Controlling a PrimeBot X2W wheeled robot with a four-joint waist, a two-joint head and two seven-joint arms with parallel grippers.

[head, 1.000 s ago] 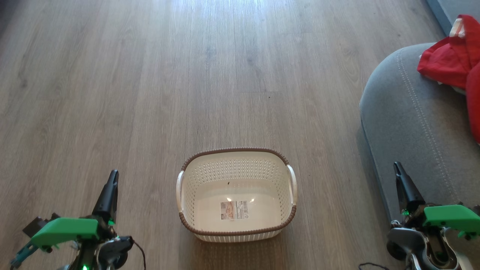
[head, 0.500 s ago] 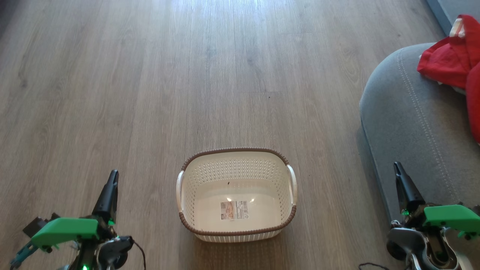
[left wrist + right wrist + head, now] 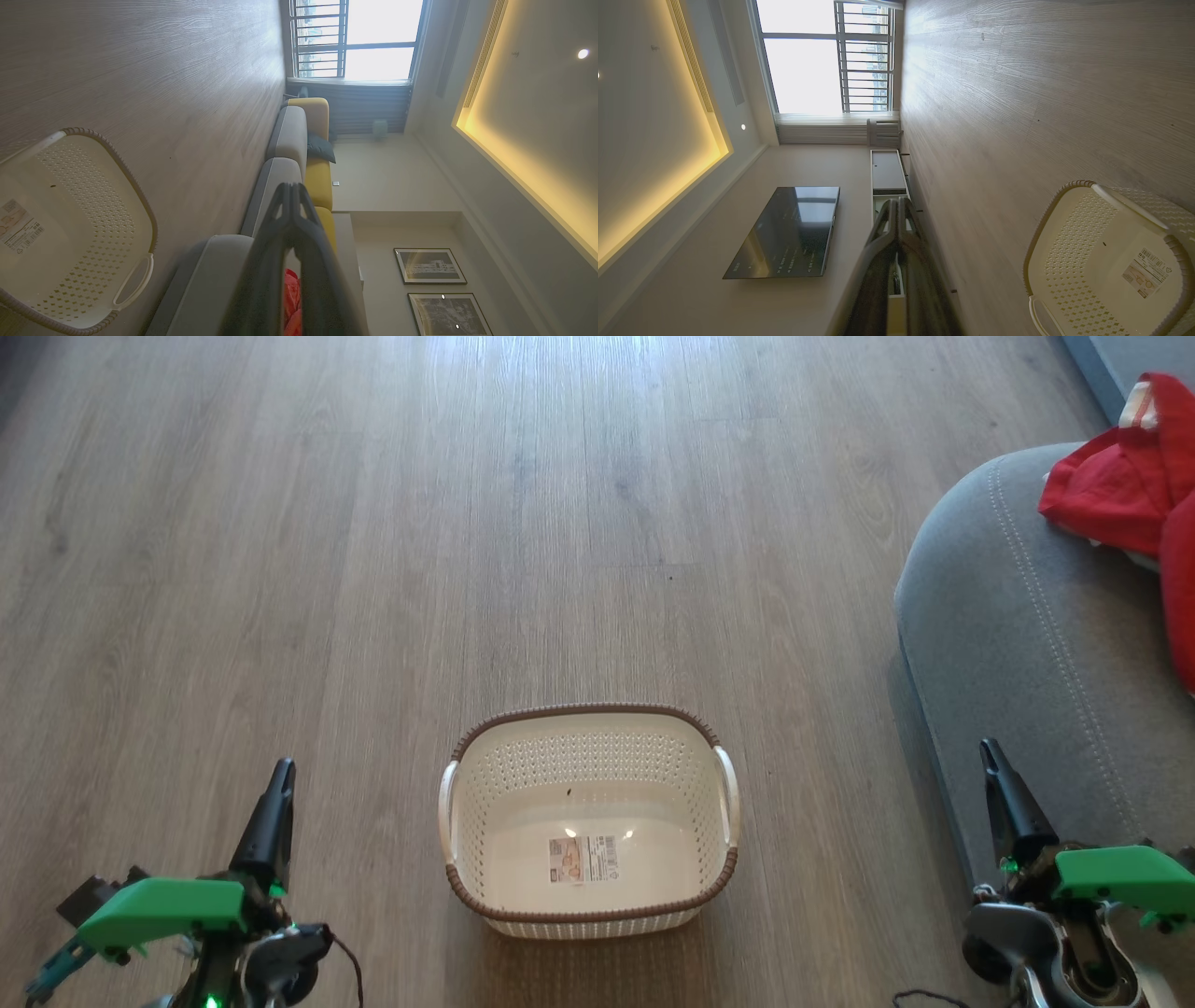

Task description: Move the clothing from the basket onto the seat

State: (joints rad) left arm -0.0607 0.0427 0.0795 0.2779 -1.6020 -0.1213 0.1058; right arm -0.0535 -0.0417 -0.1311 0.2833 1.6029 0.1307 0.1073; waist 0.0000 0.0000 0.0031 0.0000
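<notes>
Clothing [image 3: 1116, 495] heaped on seat [image 3: 1018, 616], basket [image 3: 588, 916] on wood floor [image 3: 560, 523], left gripper [image 3: 282, 770] and right gripper [image 3: 988, 749] both closed, fingertips together

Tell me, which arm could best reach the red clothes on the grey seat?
Right, probably. The right end effector sits beside the seat where the clothing lies; the left end effector is across the empty basket.
</notes>
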